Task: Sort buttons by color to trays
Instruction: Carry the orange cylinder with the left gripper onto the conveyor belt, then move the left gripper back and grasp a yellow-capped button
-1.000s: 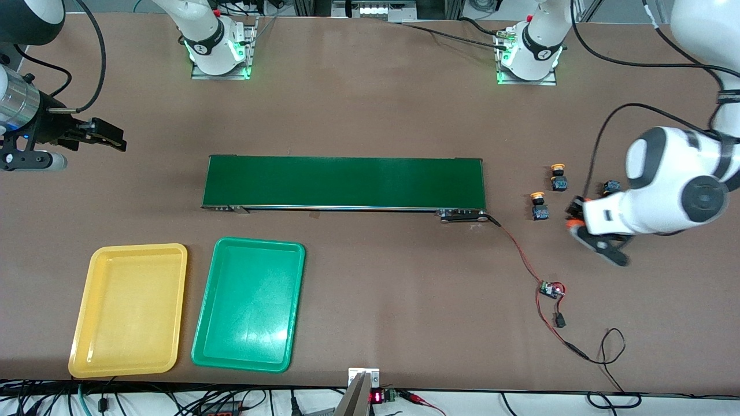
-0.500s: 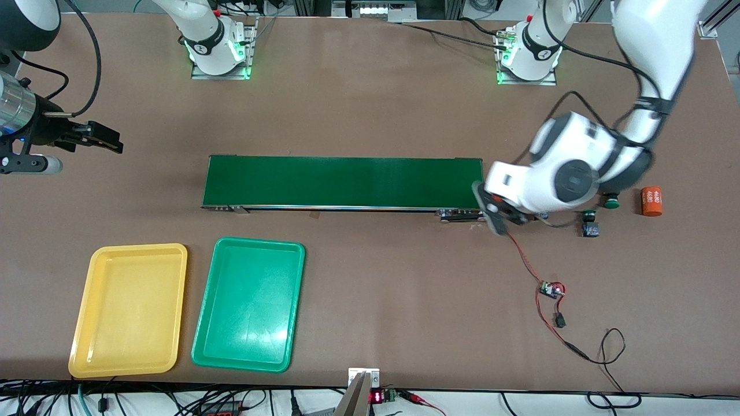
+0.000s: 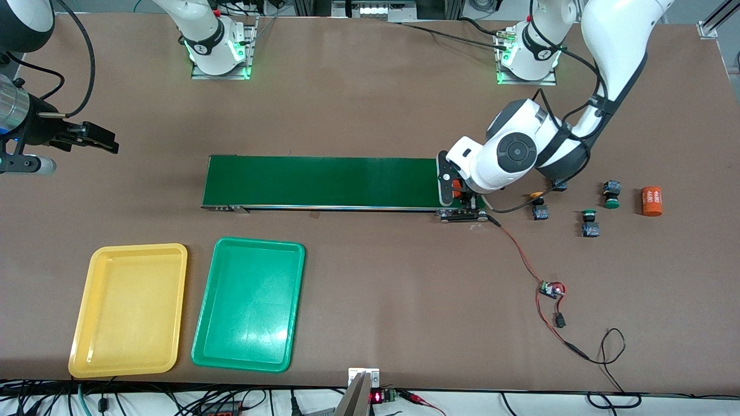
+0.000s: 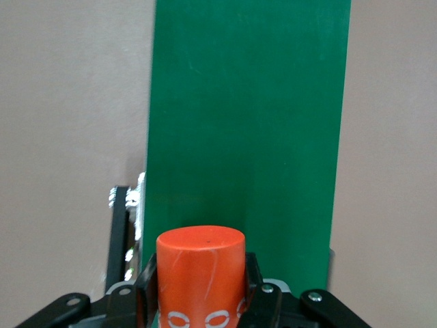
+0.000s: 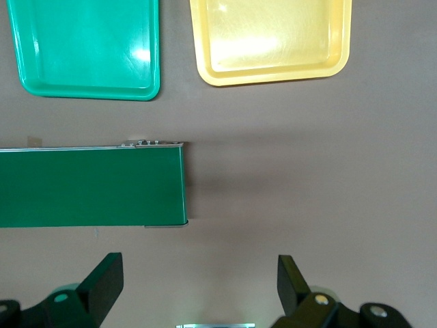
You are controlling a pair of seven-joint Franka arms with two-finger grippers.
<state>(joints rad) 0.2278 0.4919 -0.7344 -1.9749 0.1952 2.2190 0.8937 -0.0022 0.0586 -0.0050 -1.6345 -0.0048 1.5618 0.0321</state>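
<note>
Left gripper (image 4: 199,301) clamps an orange cylinder (image 4: 200,273) over the belt (image 3: 324,182). Right gripper (image 5: 198,283) hangs wide open, waiting. Buttons (image 3: 588,223) sit at the belt's three o'clock, trays (image 3: 247,305) at seven.

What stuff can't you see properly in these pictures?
- One yellow button: front view, mostly hidden under the left arm; only its dark body shows.
- Orange cylinder in the left claw: left wrist view, its lower end is cut off by the picture's edge.
- Right claw: right wrist view, only its open fingertips show; the edge cuts off the rest.
</note>
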